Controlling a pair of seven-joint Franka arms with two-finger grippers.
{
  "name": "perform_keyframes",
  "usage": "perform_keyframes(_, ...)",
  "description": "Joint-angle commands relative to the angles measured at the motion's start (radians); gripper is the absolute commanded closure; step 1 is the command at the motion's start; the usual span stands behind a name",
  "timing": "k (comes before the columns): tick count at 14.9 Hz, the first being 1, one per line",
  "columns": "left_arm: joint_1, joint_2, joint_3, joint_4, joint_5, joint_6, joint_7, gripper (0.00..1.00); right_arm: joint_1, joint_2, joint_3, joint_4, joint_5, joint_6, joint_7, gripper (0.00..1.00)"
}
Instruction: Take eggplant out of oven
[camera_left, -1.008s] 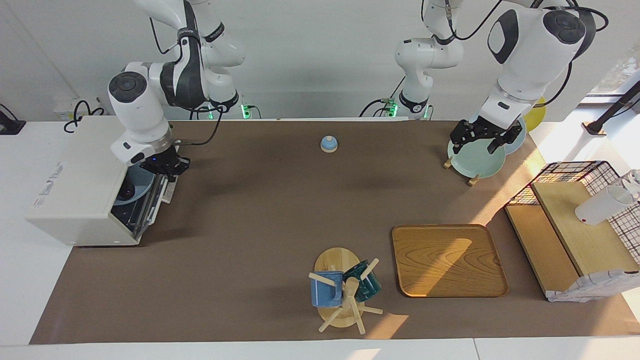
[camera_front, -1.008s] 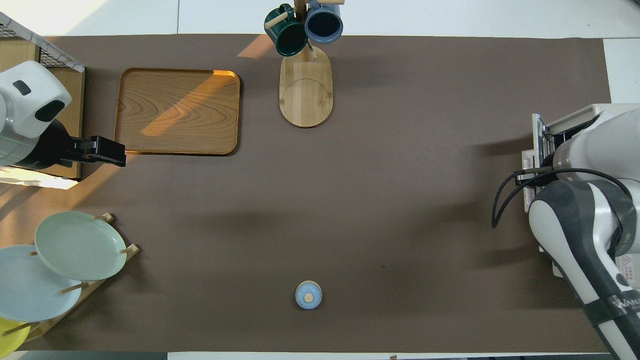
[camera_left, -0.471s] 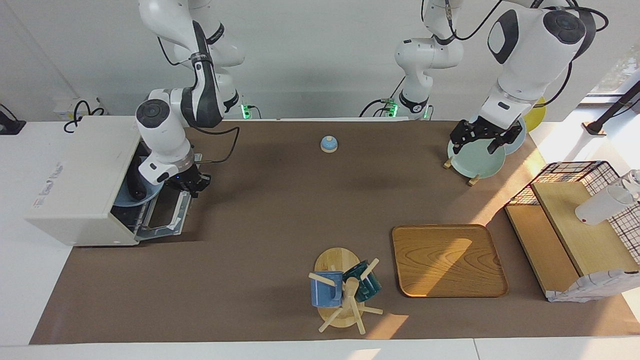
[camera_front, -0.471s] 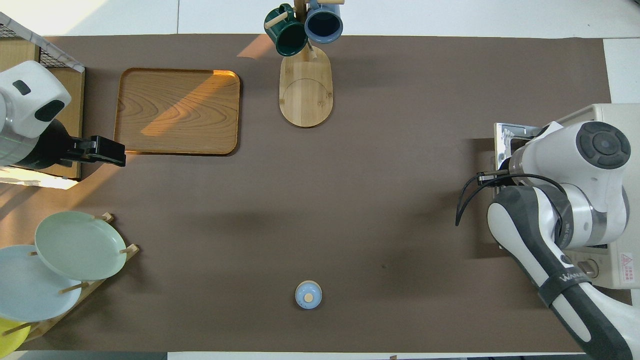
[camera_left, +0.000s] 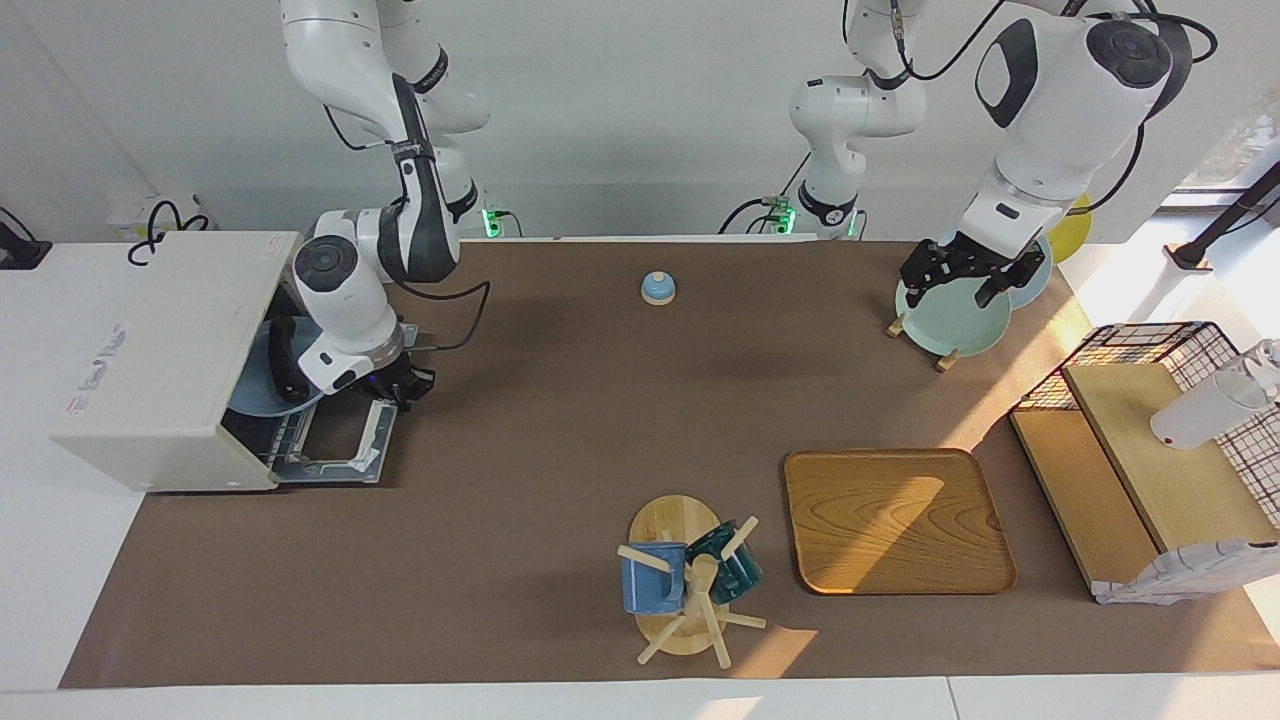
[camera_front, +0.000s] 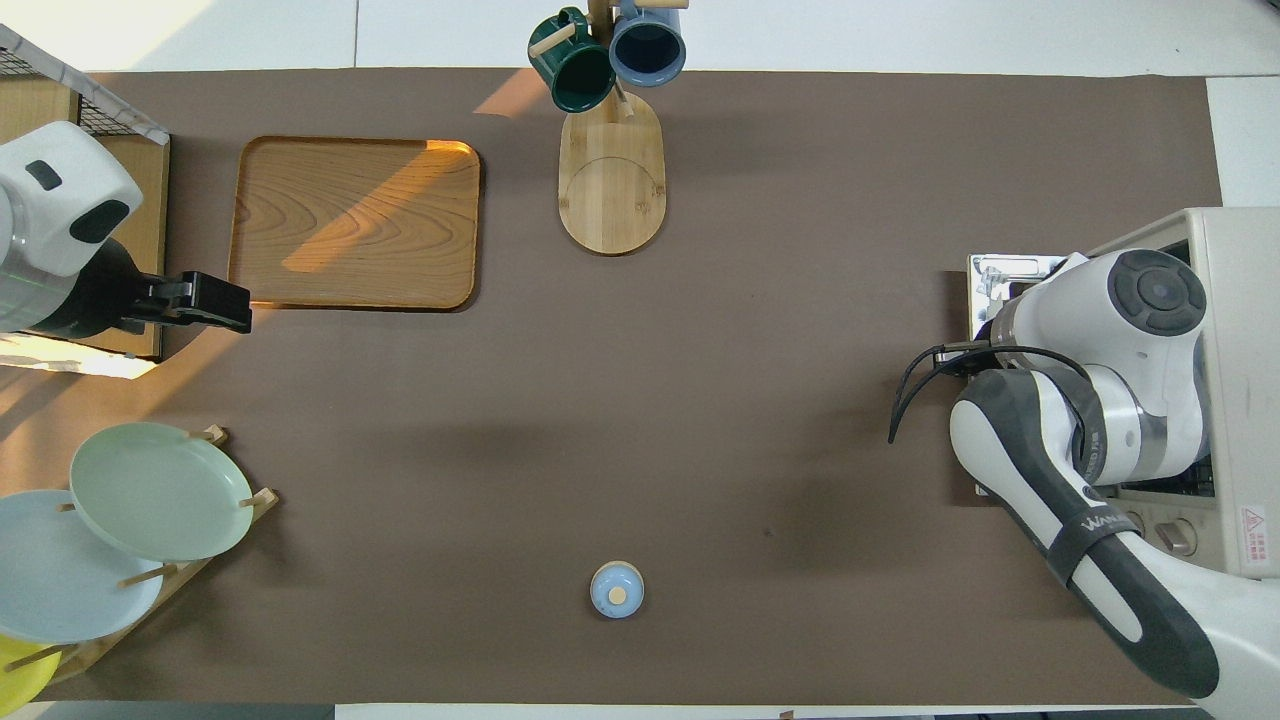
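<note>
Now the boxy cream-white toaster oven (camera_left: 160, 360) has its door (camera_left: 340, 440) down flat, with the right gripper (camera_left: 400, 385) at the door's handle edge; whether its fingers grip I cannot tell. Inside the oven the slim dark eggplant (camera_left: 288, 362) lies on a blue plate (camera_left: 262, 385). Toward the left arm's end from the oven, the left gripper (camera_left: 968, 278) waits spread wide over the table between a pale green plate (camera_left: 955, 320) and a wooden tray.

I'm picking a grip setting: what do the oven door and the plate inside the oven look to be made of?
The oven door, lying open, looks like a glossy glass pane in a metal frame; it reflects light. The plate inside looks like glazed pale blue ceramic, though melamine is possible. A dark eggplant lies on it.
</note>
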Motion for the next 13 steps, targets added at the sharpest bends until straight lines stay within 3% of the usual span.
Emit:
perform_keyframes(1,0.010,-0.029,-0.005,-0.032,-0.012,0.018,0.005,0.00,-0.013,0.000,-0.020,0.017,0.044,0.019,-0.012,1.00)
perform_keyframes(3,0.010,-0.029,-0.005,-0.033,-0.012,0.018,0.005,0.00,0.009,0.000,-0.022,0.024,0.088,0.013,-0.011,0.95)
perform_keyframes(4,0.012,-0.029,-0.005,-0.032,-0.012,0.019,0.005,0.00,0.016,-0.001,-0.022,0.027,0.097,0.013,-0.009,0.76)
perform_keyframes(6,0.012,-0.029,-0.005,-0.033,-0.012,0.019,0.005,0.00,0.027,-0.018,-0.022,0.043,0.097,-0.015,-0.012,0.20)
perform_keyframes(10,0.010,-0.029,-0.005,-0.032,-0.012,0.018,0.005,0.00,0.029,-0.064,-0.026,0.107,0.052,-0.201,-0.008,0.31)
perform_keyframes(13,0.010,-0.029,-0.005,-0.032,-0.012,0.016,0.005,0.00,0.030,-0.136,-0.022,0.107,-0.095,-0.333,0.069,0.33)
